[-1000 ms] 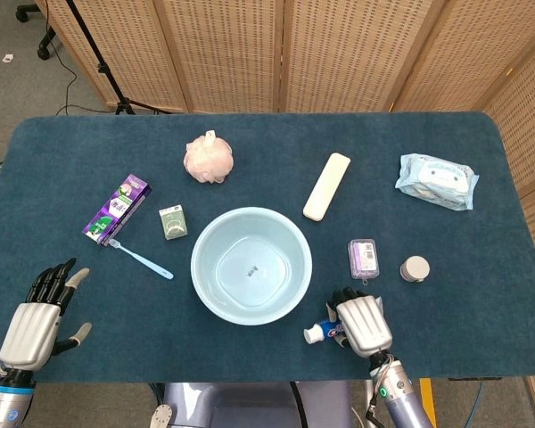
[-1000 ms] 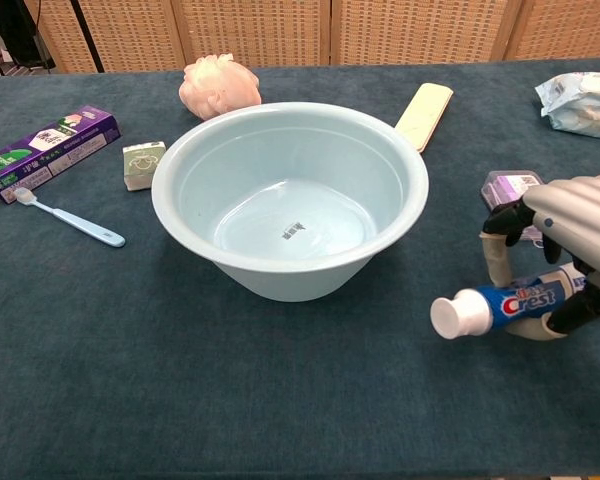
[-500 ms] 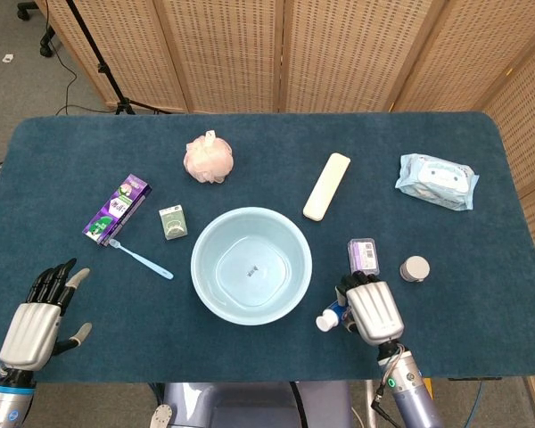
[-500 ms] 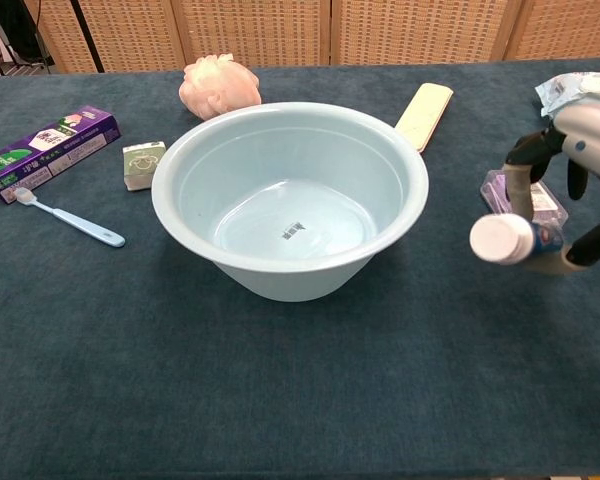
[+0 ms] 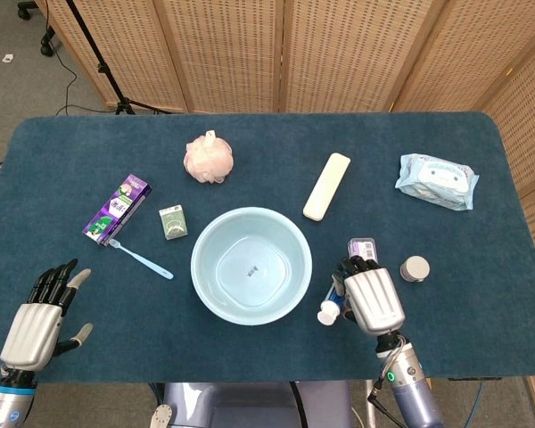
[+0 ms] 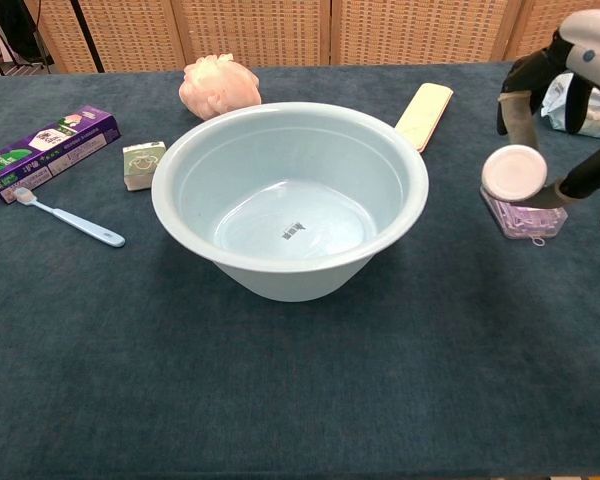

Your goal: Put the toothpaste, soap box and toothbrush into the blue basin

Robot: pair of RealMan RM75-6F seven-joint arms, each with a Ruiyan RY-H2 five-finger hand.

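The right robot hand (image 5: 371,299), with a silver ribbed back and dark fingers, grips the toothpaste tube (image 5: 331,308) above the bench (image 5: 481,339), just to the right of the blue basin (image 5: 251,265); in the chest view the tube's round white cap (image 6: 514,172) faces the camera, so the tube body is hidden behind it. The basin is a smooth, glossy pale-blue plastic bowl with a flared rim and a small dark mark on its bottom. The bench is covered in a dark blue, felt-like cloth. The left robot hand (image 5: 37,318) sits near the front left corner with its fingers spread, holding nothing. The toothbrush (image 5: 140,259), slim and light blue with a white bristle head, lies flat to the left of the basin, its head just beside a purple rectangular carton (image 5: 117,209). The small squarish greenish soap box (image 5: 172,222) lies between that carton and the basin. A clear purple-tinted plastic case (image 5: 363,255) lies just beyond the right robot hand's fingers, and a small round capped jar (image 5: 415,268) stands to its right. A pink mesh bath puff (image 5: 208,158) lies behind the basin, a long cream rounded case (image 5: 326,185) lies at a slant beyond the basin's right side, and a soft pale-blue pack of wipes (image 5: 436,180) lies far right.
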